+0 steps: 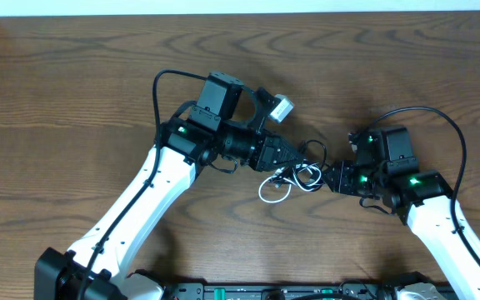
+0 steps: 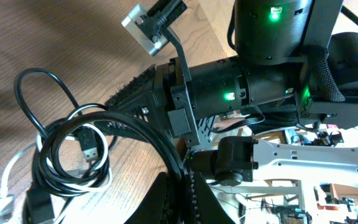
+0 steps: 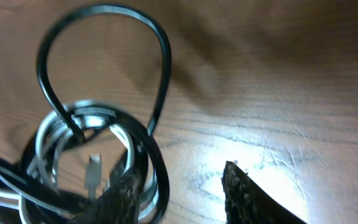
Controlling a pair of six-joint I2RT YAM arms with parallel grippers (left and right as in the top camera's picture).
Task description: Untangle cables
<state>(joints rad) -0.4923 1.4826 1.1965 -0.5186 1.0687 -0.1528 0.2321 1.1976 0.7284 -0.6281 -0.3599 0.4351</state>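
Dark ribbed fingers of the right claw fill the bottom of its wrist view. They are spread apart, one pushed in among the cables and the other over bare wooden surface. A small plug hangs inside the coil there, blurred. The left wrist view shows what the overhead hides: the left claw is pressed together, pinching black strands that run from it to loops ahead on its left, with a white cord threaded through. Overhead, the tangle lies between both claws.
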